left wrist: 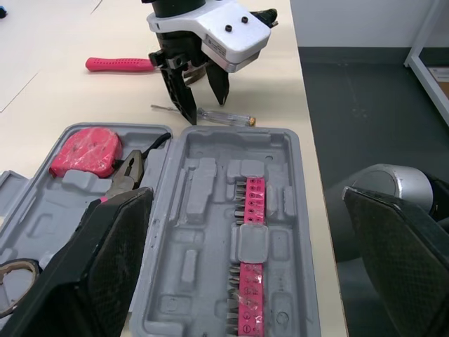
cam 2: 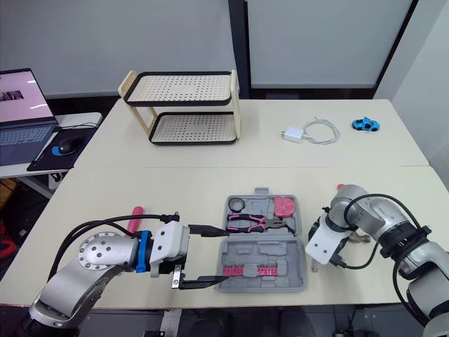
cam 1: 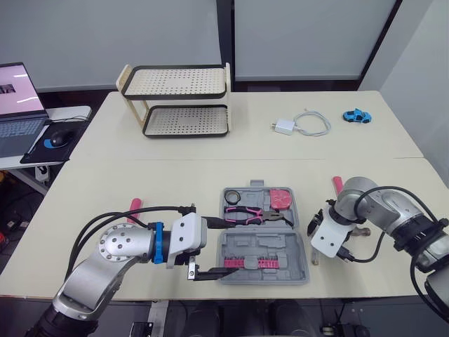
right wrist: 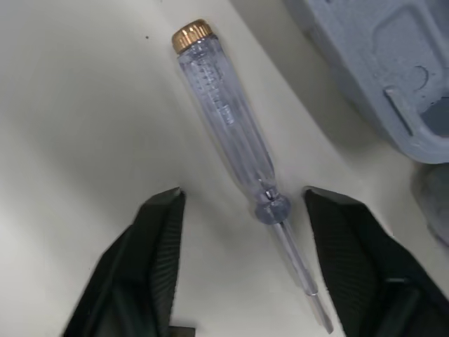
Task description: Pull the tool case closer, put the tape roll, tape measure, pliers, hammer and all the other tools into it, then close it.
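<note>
The grey tool case (cam 1: 265, 261) lies open near the table's front edge. Its tray holds a black tape roll (cam 1: 232, 194), a pink tape measure (cam 1: 282, 199) and pink-handled pliers (cam 1: 247, 215); a pink bit strip (left wrist: 247, 232) sits in the lid. My left gripper (cam 1: 223, 248) is open, its fingers (left wrist: 105, 260) spread on either side of the lid's left end. To the right of the case, my right gripper (right wrist: 244, 193) stands open just above a clear screwdriver (right wrist: 228, 123) lying on the table. The hammer's pink handle (left wrist: 119, 64) lies behind it.
A pink-handled tool (cam 1: 135, 205) lies left of the case, partly behind my left arm. At the back stand a two-tier rack (cam 1: 179, 102), a white charger with cable (cam 1: 298, 125) and a blue toy car (cam 1: 356, 116). A laptop (cam 1: 19, 105) sits on a side table.
</note>
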You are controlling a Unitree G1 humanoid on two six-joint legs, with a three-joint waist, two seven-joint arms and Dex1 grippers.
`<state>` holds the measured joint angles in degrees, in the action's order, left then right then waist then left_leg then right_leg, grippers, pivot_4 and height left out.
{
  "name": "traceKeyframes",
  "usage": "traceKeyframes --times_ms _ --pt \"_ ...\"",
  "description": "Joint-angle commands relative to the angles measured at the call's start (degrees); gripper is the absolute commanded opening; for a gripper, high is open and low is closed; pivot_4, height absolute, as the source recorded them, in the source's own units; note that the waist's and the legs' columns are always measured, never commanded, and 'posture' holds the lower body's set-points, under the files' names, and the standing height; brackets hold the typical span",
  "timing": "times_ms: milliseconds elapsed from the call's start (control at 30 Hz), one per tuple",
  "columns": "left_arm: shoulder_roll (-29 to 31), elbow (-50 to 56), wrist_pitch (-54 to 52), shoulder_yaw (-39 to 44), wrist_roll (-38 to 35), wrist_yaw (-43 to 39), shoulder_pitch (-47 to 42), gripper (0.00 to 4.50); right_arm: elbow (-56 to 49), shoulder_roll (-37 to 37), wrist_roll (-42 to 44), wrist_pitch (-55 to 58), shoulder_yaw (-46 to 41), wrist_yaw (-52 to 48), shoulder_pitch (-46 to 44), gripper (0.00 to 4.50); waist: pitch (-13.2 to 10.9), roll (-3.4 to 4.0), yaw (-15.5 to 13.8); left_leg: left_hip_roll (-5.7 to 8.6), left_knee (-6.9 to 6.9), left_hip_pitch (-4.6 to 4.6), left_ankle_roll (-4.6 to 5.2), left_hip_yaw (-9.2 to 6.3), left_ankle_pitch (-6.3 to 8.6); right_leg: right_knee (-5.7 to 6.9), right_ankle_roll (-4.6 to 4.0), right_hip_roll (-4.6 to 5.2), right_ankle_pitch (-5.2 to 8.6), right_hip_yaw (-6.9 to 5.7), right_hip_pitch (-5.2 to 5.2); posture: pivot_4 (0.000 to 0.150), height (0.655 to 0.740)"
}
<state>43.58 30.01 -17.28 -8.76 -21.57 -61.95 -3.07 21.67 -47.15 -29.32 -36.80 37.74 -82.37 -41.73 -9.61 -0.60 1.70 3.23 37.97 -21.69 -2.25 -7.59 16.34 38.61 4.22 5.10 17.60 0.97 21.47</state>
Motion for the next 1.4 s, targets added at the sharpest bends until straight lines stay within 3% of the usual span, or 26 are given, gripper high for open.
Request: traceKeyframes --times_ms 33,133,167,333,600,800,1000,1100,1233,1400 --pt "0.5 2.0 0.0 0.2 -0.2 0.2 0.0 4.5 1.6 0.3 -1.6 -2.2 0.8 1.3 -0.3 1.41 0.0 -0.02 0.0 0.0 0.0 0.0 0.0 0.0 0.0 0.0 0.0 0.0 0.0 0.0 -0.01 0.15 0.74" --pt "0.5 1.9 0.0 0.2 -0.2 0.4 0.1 4.5 2.4 0.5 -2.3 -4.1 0.9 2.5 -0.5 0.31 0.0 -0.06 0.0 0.0 0.0 0.05 0.0 0.0 0.0 0.0 0.0 0.0 0.0 0.0 -0.05 0.15 0.74" --pt "0.4 1.9 0.0 0.2 -0.2 0.4 0.1 4.5 2.6 0.4 -2.6 -4.9 0.9 2.9 -0.6 0.16 0.0 -0.07 0.0 -0.01 0.0 0.06 0.0 0.0 0.0 0.0 0.0 0.0 0.0 0.0 -0.06 0.15 0.74" --pt "0.2 1.7 0.3 -0.2 0.1 0.6 0.2 4.5 3.3 -1.4 -1.9 -9.0 0.2 2.9 -2.5 0.17 0.0 -0.07 0.1 -0.01 -0.01 0.1 0.0 0.01 0.0 0.01 0.0 -0.02 0.0 0.03 -0.08 0.15 0.74" --pt "-0.4 0.7 1.0 -0.5 0.3 0.3 -0.5 4.5 -6.8 -7.7 8.3 -6.0 -3.5 -5.1 -4.0 0.17 0.0 0.03 0.0 0.0 -0.02 0.03 0.01 0.02 0.0 0.0 0.0 0.0 0.0 0.03 -0.02 0.15 0.74" --pt "-0.7 -0.8 1.4 -0.6 0.1 -0.3 -2.0 4.5 -25.1 -16.8 19.2 19.8 -14.4 -8.7 3.7 0.17 -0.1 0.11 -0.3 0.0 -0.01 -0.04 0.03 -0.04 0.02 -0.01 0.0 0.0 0.0 0.0 0.0 0.15 0.74" --pt "-1.2 -3.3 2.2 -1.1 -0.5 -2.4 -5.2 4.5 -49.7 -25.9 34.5 68.1 -36.6 -4.4 28.6 0.17 -0.1 0.1 -1.6 0.06 0.02 -0.17 0.25 -0.08 0.14 -0.09 0.0 0.08 0.0 -0.03 0.01 0.15 0.74" --pt "-1.1 -4.1 2.5 -1.5 -0.8 -3.9 -6.4 4.5 -61.5 -22.2 40.2 93.0 -49.4 -0.5 42.0 0.17 -0.1 0.1 -1.9 0.05 0.01 -0.16 0.26 -0.1 0.15 -0.08 0.0 0.07 0.0 -0.05 0.0 0.15 0.74" --pt "-1.1 -3.8 2.4 -2.0 -1.1 -4.7 -6.8 4.5 -68.9 -9.6 43.0 116.4 -56.4 10.6 47.3 0.17 0.0 0.04 -1.6 0.06 0.01 -0.09 0.28 -0.03 0.16 -0.04 0.0 0.05 0.0 0.0 -0.04 0.15 0.74" --pt "-1.0 -2.8 1.9 -2.0 -1.5 -5.3 -6.7 4.5 -69.4 8.4 41.8 129.0 -59.3 26.3 47.1 0.17 0.0 0.01 -1.6 0.08 0.0 -0.07 0.28 -0.08 0.16 -0.01 0.0 0.04 0.0 -0.02 -0.05 0.15 0.74"
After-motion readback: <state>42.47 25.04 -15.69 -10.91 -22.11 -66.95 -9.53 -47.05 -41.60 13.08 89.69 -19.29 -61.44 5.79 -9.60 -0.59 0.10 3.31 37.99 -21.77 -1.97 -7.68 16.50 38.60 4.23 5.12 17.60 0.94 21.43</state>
